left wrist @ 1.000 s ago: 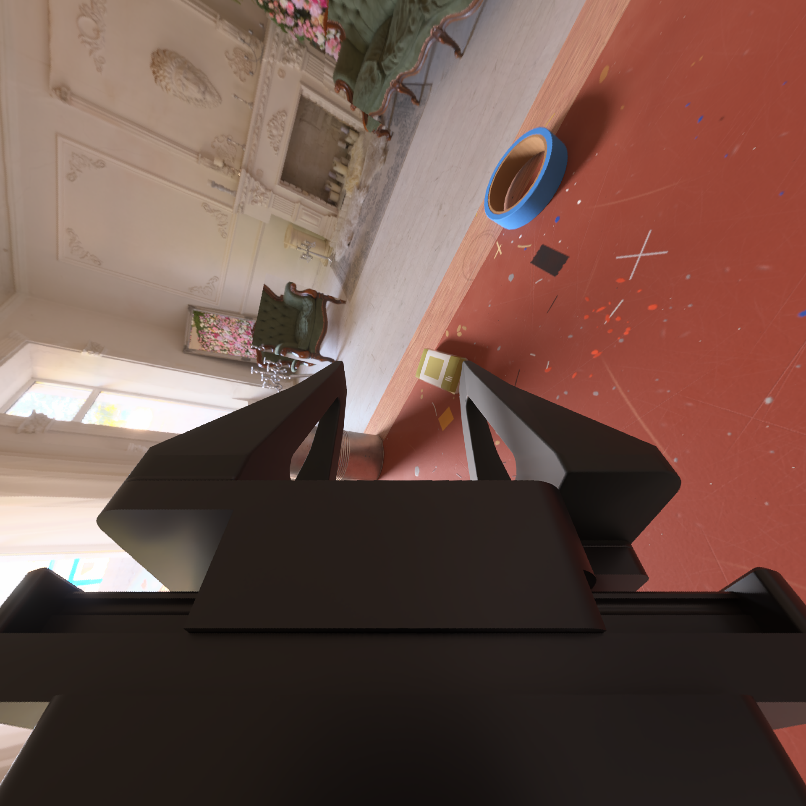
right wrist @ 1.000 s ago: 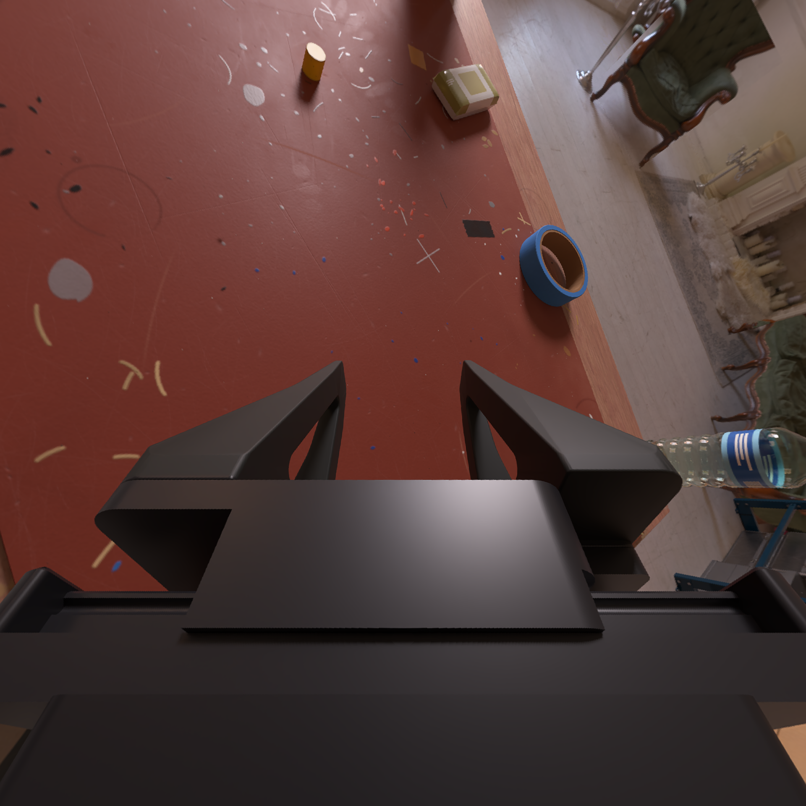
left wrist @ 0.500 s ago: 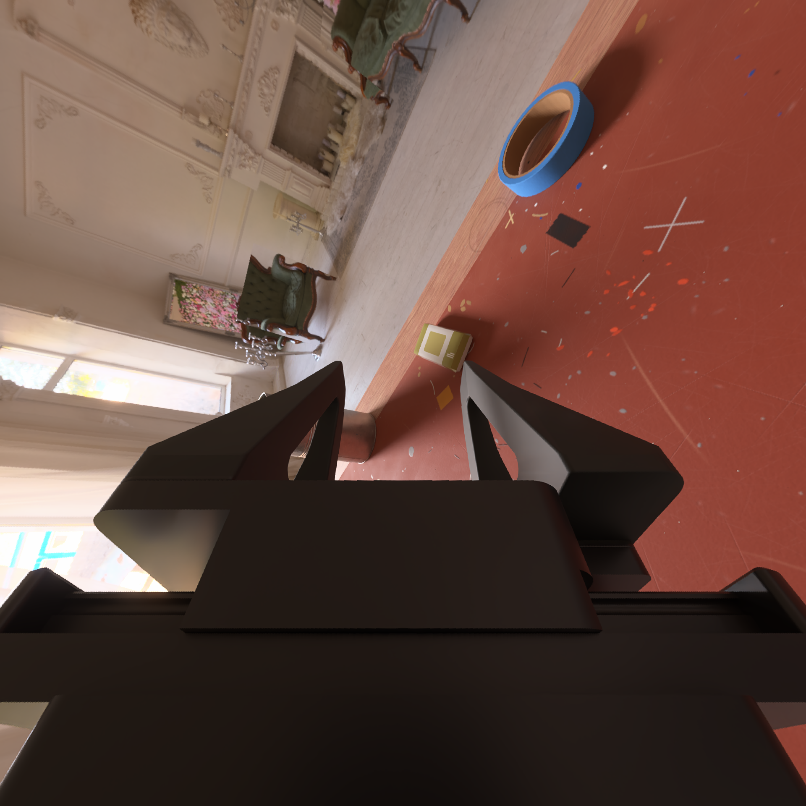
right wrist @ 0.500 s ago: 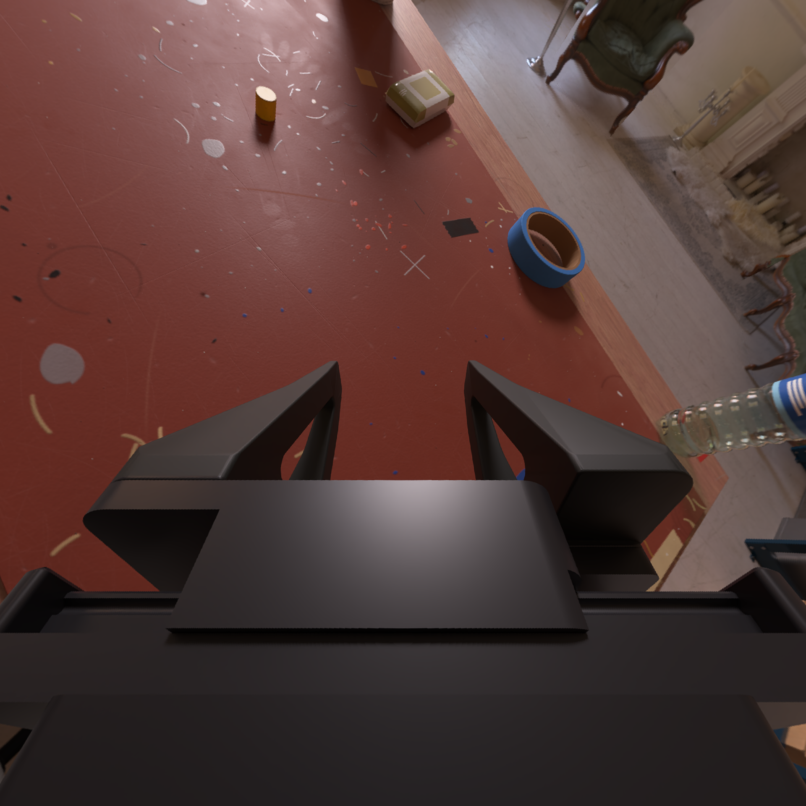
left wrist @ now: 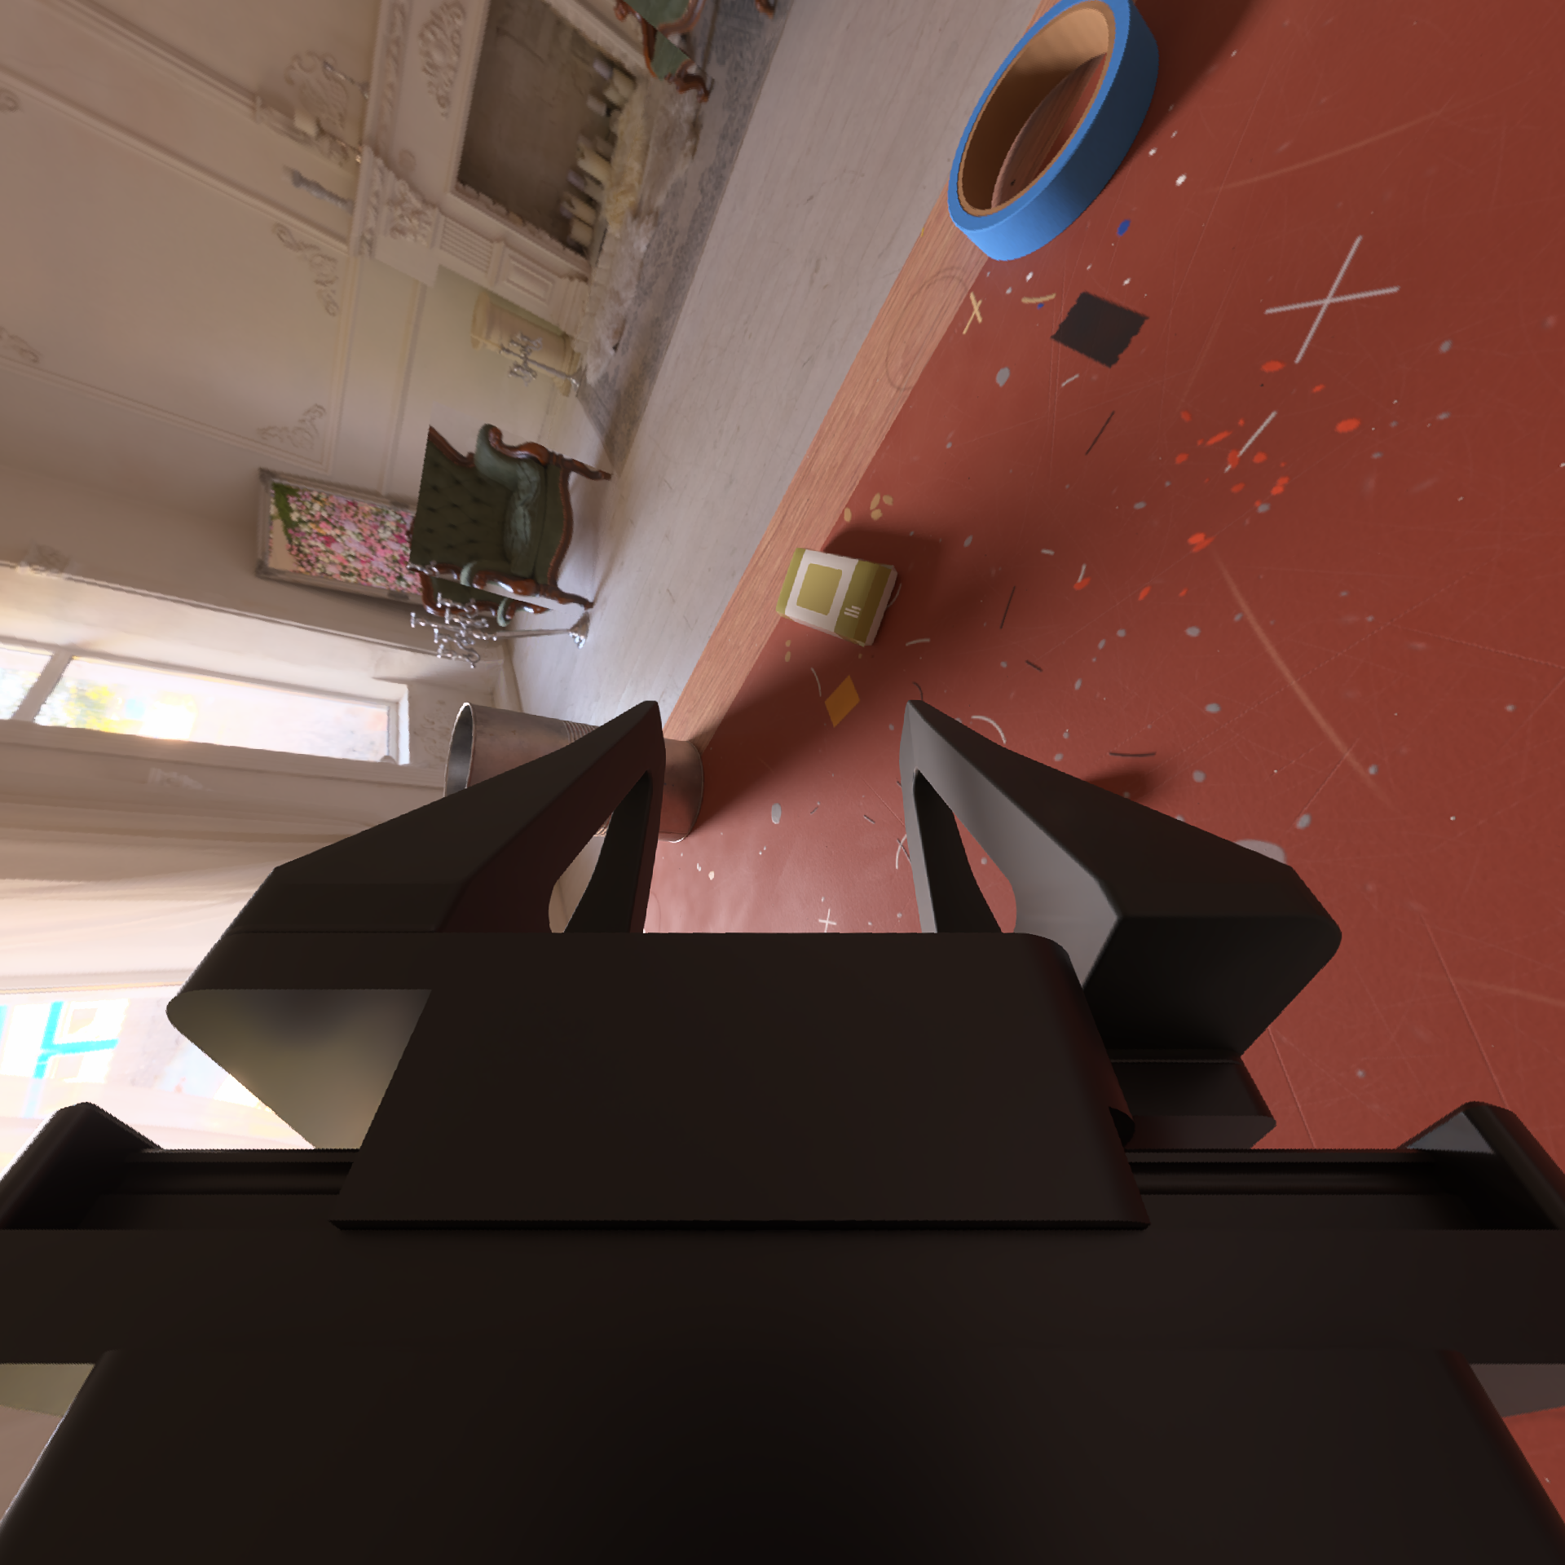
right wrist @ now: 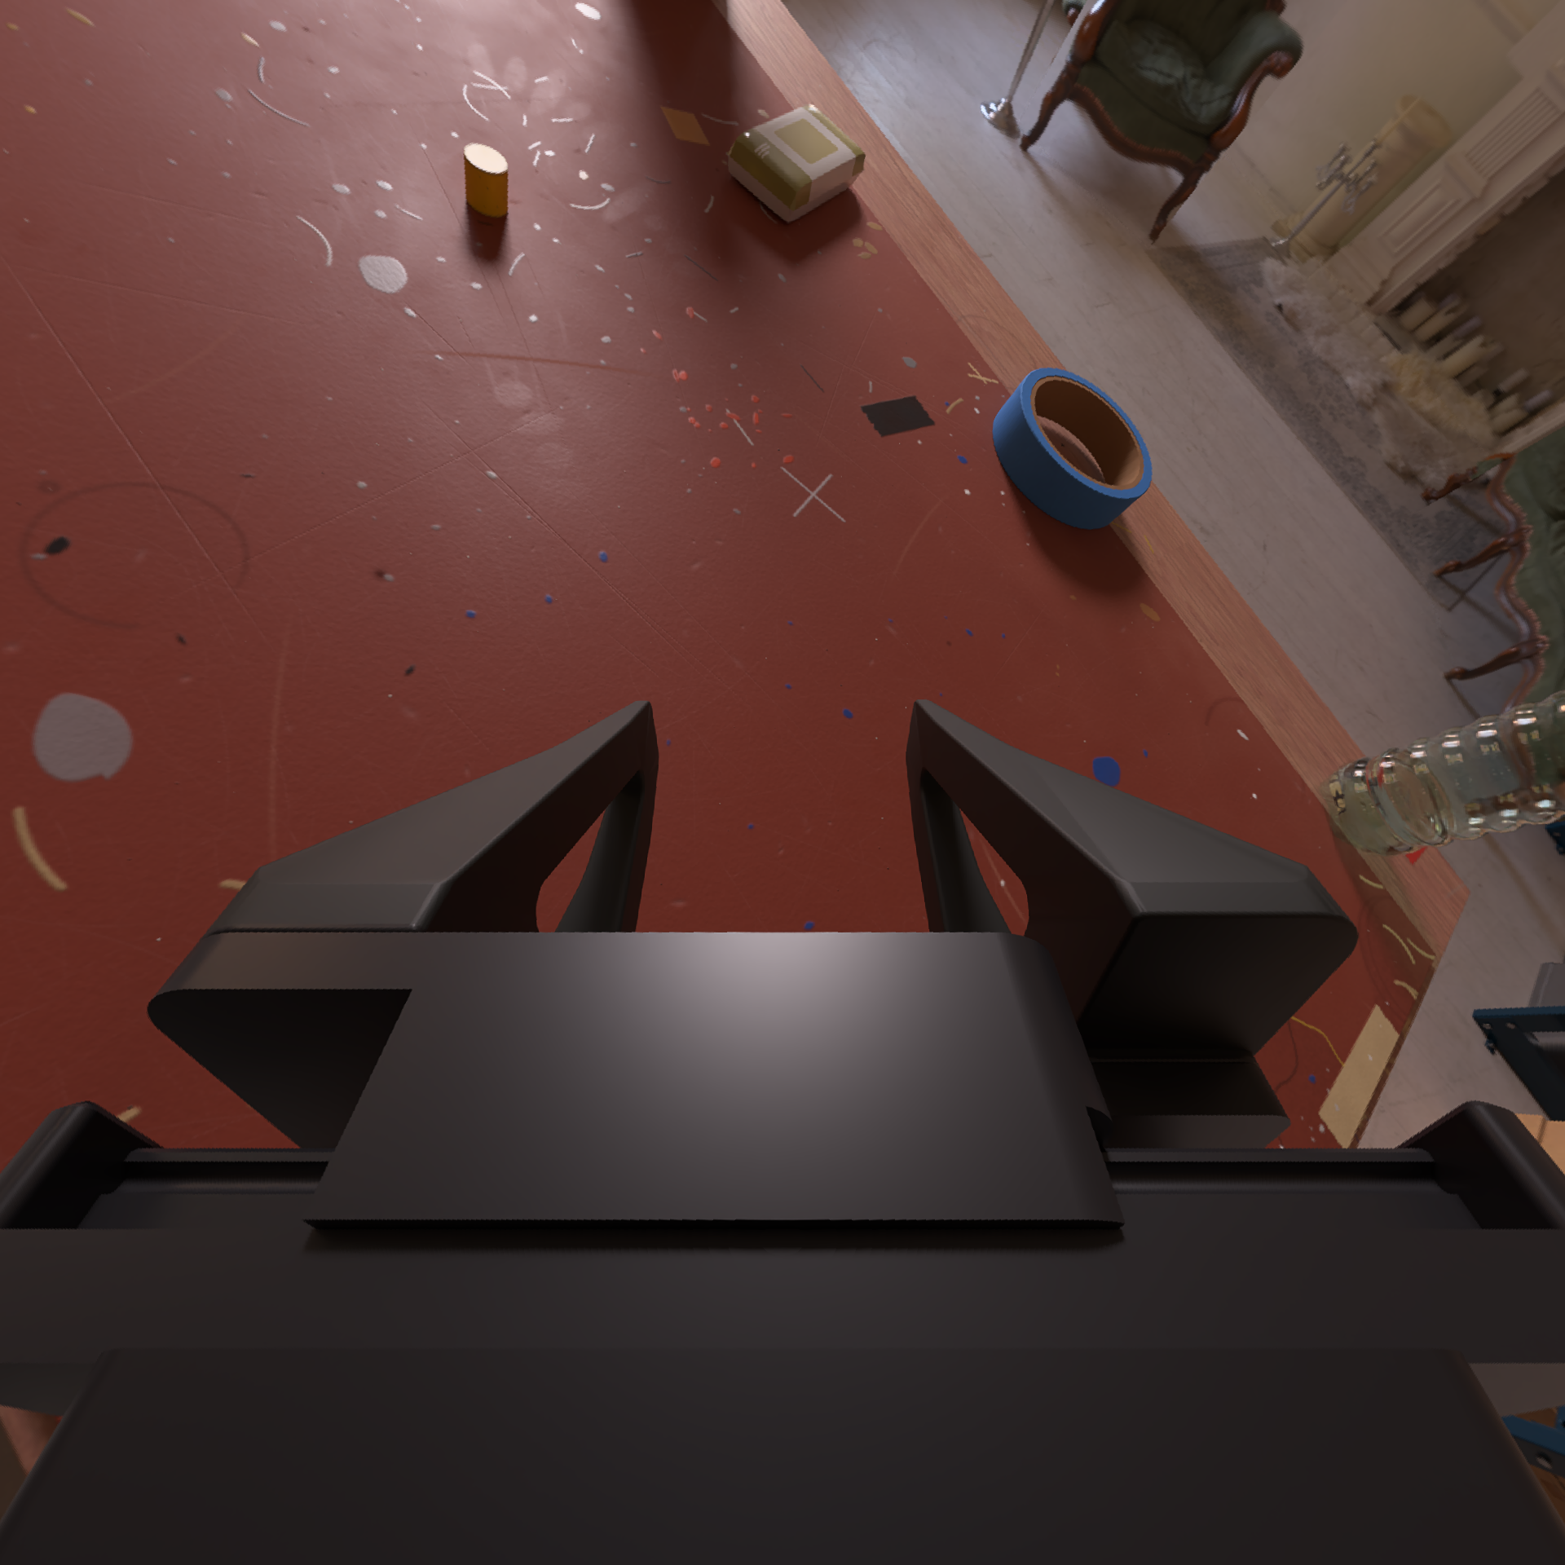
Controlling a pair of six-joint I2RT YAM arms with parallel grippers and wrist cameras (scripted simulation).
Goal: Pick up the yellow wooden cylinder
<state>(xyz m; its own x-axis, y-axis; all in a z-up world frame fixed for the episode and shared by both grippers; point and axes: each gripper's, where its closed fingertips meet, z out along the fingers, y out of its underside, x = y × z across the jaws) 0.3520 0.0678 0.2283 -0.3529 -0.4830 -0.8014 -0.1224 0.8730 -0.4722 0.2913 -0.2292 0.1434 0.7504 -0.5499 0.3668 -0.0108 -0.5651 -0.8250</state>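
Red table (right wrist: pixel 339 508) edge runs beside blue tape roll (right wrist: pixel 1071 449).

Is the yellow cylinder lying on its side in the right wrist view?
No, the yellow cylinder stands upright on the red table, flat end up.

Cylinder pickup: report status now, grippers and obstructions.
Left gripper open, empty. Right gripper open, empty, far short of target. Cylinder upright on table, untouched. Box and tape off to the side; path clear.
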